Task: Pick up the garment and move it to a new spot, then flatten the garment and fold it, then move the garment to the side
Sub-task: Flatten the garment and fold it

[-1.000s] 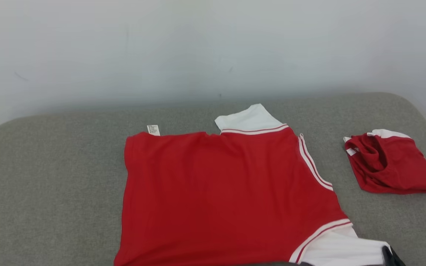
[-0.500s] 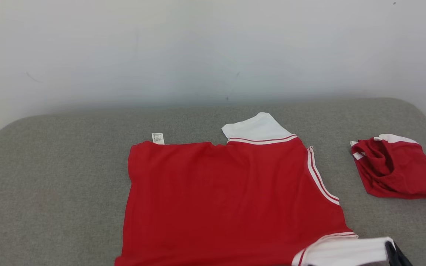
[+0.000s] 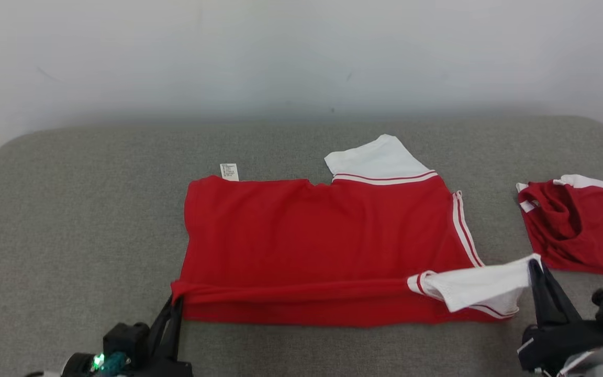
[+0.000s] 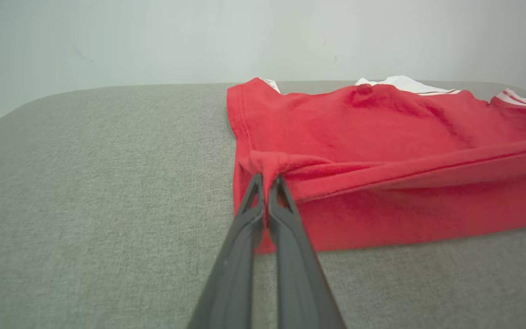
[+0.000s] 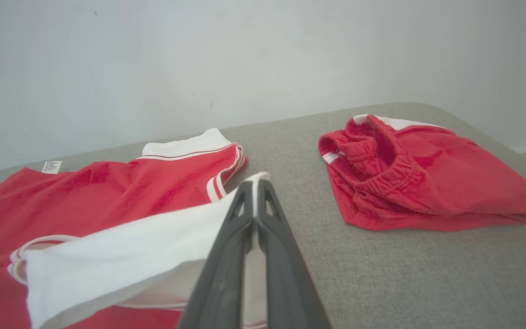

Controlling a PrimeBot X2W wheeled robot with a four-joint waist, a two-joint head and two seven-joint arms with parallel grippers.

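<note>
R gripper (image 5: pixel 255 186): both dark fingers rise from bottom centre, jaws pressed together w/ the edge of the white sleeve (image 5: pixel 121 246) pinched at the tips. The sleeve is lifted off the garment (image 5: pixel 107 192) and runs from the tips down-left (red-striped cuff at far left). Garment body: red, lying on the grey padded surface (image 5: pixel 404 274). A second white sleeve (image 5: pixel 185 146) is at its far edge, w/ a small white label (image 5: pixel 51 166) at the far-left corner. Right of the fingers, apart from the garment: folded red item (image 5: pixel 427 187) w/ elastic waistband and white trim. Pale wall (image 5: pixel 244 55) behind.
</note>
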